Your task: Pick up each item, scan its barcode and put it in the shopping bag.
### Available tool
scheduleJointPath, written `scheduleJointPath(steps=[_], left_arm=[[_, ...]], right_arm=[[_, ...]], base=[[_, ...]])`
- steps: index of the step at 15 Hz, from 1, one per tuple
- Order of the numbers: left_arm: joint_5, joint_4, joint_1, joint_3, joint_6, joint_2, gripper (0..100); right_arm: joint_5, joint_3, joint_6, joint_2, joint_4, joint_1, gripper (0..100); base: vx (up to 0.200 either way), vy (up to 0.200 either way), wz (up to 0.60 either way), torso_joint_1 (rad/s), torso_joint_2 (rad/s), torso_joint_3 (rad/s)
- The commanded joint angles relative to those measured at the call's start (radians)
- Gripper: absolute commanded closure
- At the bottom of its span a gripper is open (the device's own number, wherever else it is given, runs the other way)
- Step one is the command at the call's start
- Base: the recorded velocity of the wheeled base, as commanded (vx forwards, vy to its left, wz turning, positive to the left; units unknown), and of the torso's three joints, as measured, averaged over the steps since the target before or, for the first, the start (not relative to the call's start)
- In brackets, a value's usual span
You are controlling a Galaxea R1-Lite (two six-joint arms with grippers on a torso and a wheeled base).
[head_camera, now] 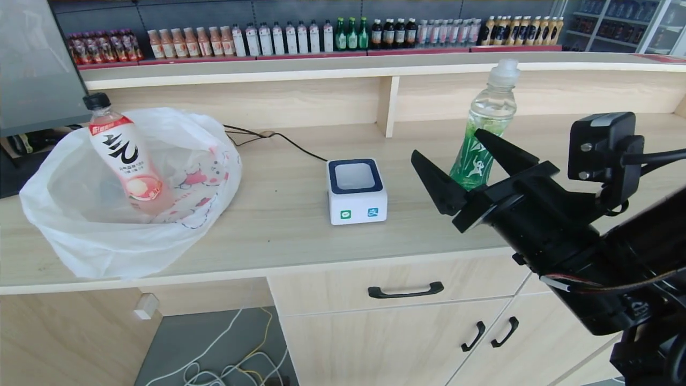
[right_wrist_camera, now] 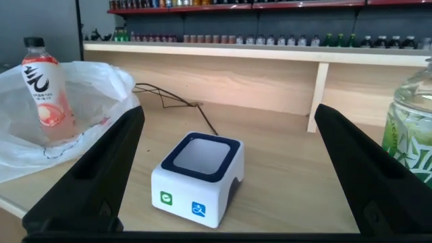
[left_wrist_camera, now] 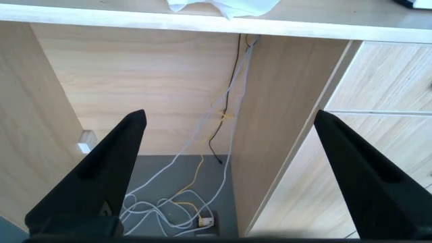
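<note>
A green-labelled clear bottle (head_camera: 485, 128) with a white cap stands on the counter right of the white barcode scanner (head_camera: 356, 190); the bottle (right_wrist_camera: 410, 131) and scanner (right_wrist_camera: 199, 177) also show in the right wrist view. My right gripper (head_camera: 466, 161) hovers open with the bottle off to the right, outside its fingers, not touching it. A pink-labelled bottle (head_camera: 126, 155) stands tilted inside the white plastic shopping bag (head_camera: 80, 230) at the left. My left gripper (left_wrist_camera: 229, 175) is open with nothing in it, in front of the counter, facing the gap under the counter.
A black cable (head_camera: 278, 136) runs along the counter behind the scanner. A raised wooden ledge (head_camera: 386, 75) backs the counter, with shelves of drinks beyond. Drawers and cupboard doors (head_camera: 407, 292) sit below; loose cables (left_wrist_camera: 182, 202) lie on the floor.
</note>
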Motion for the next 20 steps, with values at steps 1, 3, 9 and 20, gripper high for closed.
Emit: scheduleJointPath(steps=[1,3,9,20], left_arm=[[0.000,0.000,0.001,0.000,0.001,0.000,0],[0.000,0.000,0.001,0.000,0.001,0.000,0],[0.000,0.000,0.001,0.000,0.005,0.000,0],[0.000,0.000,0.001,0.000,0.007,0.000,0]], right_arm=[[0.000,0.001,-0.001,0.005,-0.001,0.000,0],[0.000,0.009,0.001,0.007,-0.001,0.001,0],[0.000,0.041,0.002,0.033,-0.001,-0.006,0],[-0.062,-0.040,0.053,0.041,0.154,-0.158,0]], base=[[0.000,-0.200,0.00,-0.002,0.00,-0.002],[0.000,-0.100,0.00,-0.001,0.00,0.001],[0.000,0.000,0.00,0.000,0.00,0.000],[0.000,0.000,0.00,0.000,0.00,0.000]])
